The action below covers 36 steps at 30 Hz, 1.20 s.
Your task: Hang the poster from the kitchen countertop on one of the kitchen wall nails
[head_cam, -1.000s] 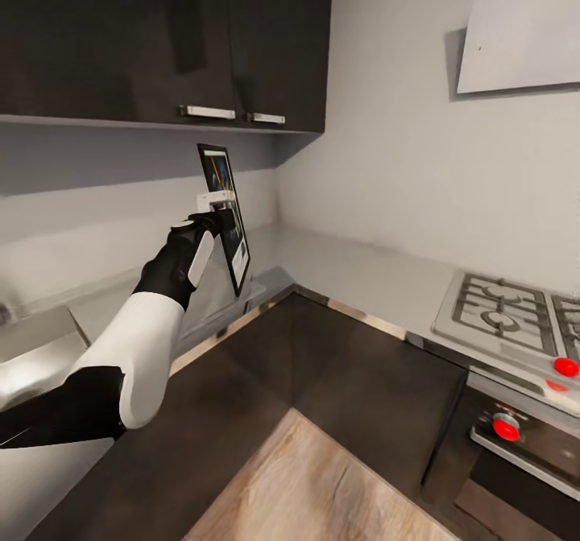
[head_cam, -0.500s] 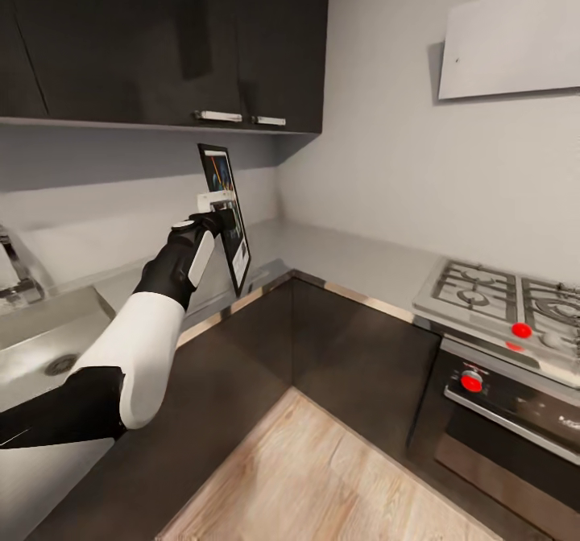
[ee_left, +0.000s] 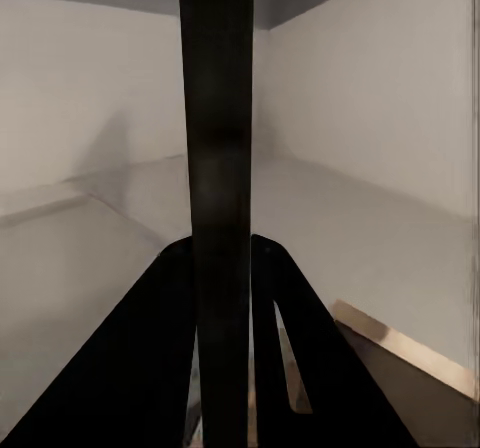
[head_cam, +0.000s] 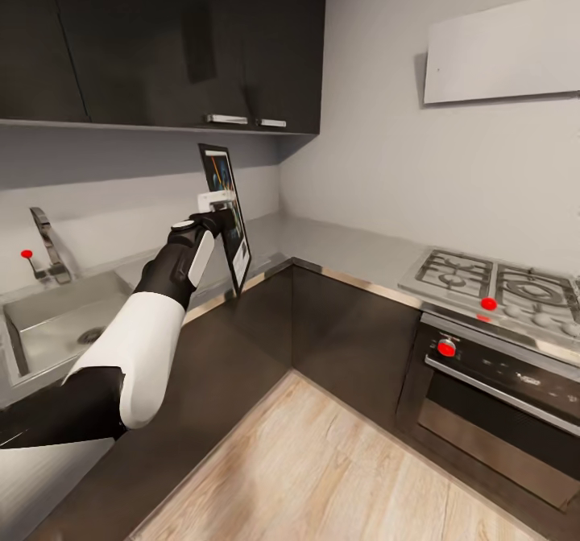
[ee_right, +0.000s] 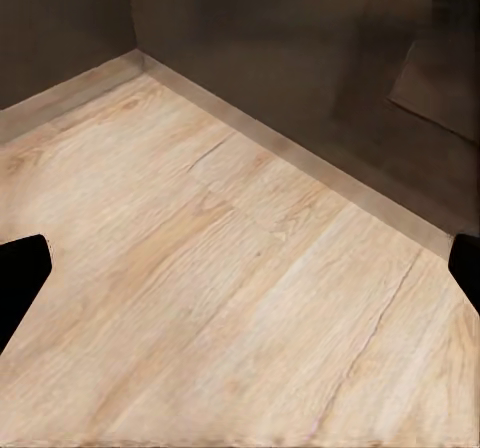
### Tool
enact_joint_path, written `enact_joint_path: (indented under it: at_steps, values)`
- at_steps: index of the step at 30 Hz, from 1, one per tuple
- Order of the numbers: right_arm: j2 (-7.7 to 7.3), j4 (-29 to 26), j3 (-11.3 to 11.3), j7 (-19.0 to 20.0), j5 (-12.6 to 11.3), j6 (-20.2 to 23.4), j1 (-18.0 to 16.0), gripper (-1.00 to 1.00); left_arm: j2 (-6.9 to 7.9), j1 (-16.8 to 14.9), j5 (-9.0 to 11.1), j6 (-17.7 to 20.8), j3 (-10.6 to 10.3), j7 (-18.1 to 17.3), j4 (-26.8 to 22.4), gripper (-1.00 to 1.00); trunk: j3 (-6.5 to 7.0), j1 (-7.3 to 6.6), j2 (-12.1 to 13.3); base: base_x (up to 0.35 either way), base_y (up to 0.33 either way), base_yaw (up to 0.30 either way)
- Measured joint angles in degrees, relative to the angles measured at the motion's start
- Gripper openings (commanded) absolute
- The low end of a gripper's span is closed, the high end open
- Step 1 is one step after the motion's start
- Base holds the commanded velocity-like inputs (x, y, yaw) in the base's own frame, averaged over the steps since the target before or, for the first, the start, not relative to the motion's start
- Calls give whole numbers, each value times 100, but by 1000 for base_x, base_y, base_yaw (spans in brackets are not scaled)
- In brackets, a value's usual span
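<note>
My left gripper (head_cam: 217,217) is shut on the poster (head_cam: 227,203) and holds it upright, raised off the kitchen countertop (head_cam: 338,247). The print has a thin black frame and a white border, and it faces right, nearly edge-on to my head. In the left wrist view the poster (ee_left: 215,148) is a dark vertical bar pinched by the black fingers (ee_left: 290,318) of the left gripper (ee_left: 222,246). My right gripper (ee_right: 240,273) is open and hangs over the wooden floor (ee_right: 230,268), with only its fingertips (ee_right: 20,283) at the picture's edges.
Dark upper cabinets (head_cam: 161,42) hang above the poster. A steel sink (head_cam: 48,315) with a faucet (head_cam: 47,243) lies at the left. A gas hob (head_cam: 499,283) over an oven (head_cam: 499,388) is at the right, below a white hood panel (head_cam: 503,46). Wooden floor (head_cam: 322,468) stretches in front.
The whole view has shifted: the camera has drawn back, bringing the sink and faucet in at the left and more floor below. The left arm and poster keep their pose.
</note>
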Motion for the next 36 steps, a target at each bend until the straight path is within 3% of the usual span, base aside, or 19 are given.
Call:
enact_joint_path:
  at_steps: [4, 8, 12, 15, 16, 18, 19, 20, 21, 23, 25, 27, 29, 30, 31, 33, 36]
  values:
    - [0, 15, 0, 0, 0, 0, -4, 100, 0, 0, 1, 0, 3, -193, -61, -100, 0, 0, 0, -342, 0, 0]
    - [0, 28, 0, 0, 0, 0, -9, 100, -7, 0, 98, 60, 13, -407, -419, -100, 0, -1, 0, -258, 0, 0]
    - [-4, 30, 1, 5, 0, 0, -9, 100, -3, 4, 273, 536, -3, -984, -806, -100, 0, -3, 0, -78, 0, 0]
    - [-53, 3, -16, 20, -6, 8, -15, 100, 46, 29, 325, 883, 0, -2480, -1276, -100, 0, -4, -1, -15, 0, 0]
    - [-78, -4, -17, 26, -7, 10, -16, 100, 72, 38, 302, 899, 1, -2703, -1308, -100, 0, -4, 0, -7, 0, 0]
    - [-224, -102, -23, 165, -13, 20, -20, 100, 230, 72, 303, 946, 4, -3569, -1370, -100, 0, -4, 0, -4, 0, 0]
    - [-271, -165, -23, 249, -12, 25, -22, 100, 278, 88, 295, 949, 3, -3801, -1372, -100, 0, -4, 0, -2, 0, 0]
    - [-346, -317, -23, 470, -13, 35, -24, 100, 375, 124, 293, 957, 5, -4251, -1374, -100, 0, -4, 0, -1, 0, 0]
    - [-376, -403, -23, 609, -13, 51, -24, 100, 427, 141, 290, 957, 6, -4483, -1375, -100, 0, -4, 0, -1, 0, 0]
    - [-450, -752, -29, 1154, -14, 324, -26, 100, 670, 188, 289, 963, 5, -5354, -1370, -100, 0, -4, 0, 0, 0, 0]
    - [-492, -1309, -42, 1659, -17, 942, -27, 100, 926, 226, 281, 961, 16, -6272, -1272, -100, 0, -4, 0, 0, 0, 0]
    - [-512, -1660, -48, 1962, -18, 1334, -26, 100, 1045, 238, 282, 955, 16, -6717, -1183, -100, 0, -4, 0, 0, 0, 0]
    - [-618, -2236, -130, 2645, -41, 2066, -42, 100, 1257, 263, 283, 946, 16, -7403, -951, -100, 0, -3, 0, 0, 0, 0]
    - [-721, -2485, -354, 3276, -63, 2522, -115, 100, 1395, 272, 283, 919, 13, -7768, -741, -100, 0, -3, 0, 0, 0, 0]
    - [-753, -2549, -452, 3532, -65, 2674, -159, 100, 1431, 274, 289, 902, 13, -7889, -664, -100, 0, -3, 0, 0, 0, 0]
    - [-828, -2662, -849, 4543, -70, 3149, -461, 100, 1507, 279, 294, 752, 9, -8396, -358, -100, 0, -3, 0, 0, 0, 0]
    - [-864, -2685, -1361, 5478, -61, 3510, -837, 100, 1542, 281, 294, 510, 9, -8902, -77, -100, 0, -4, 0, 0, 0, 0]
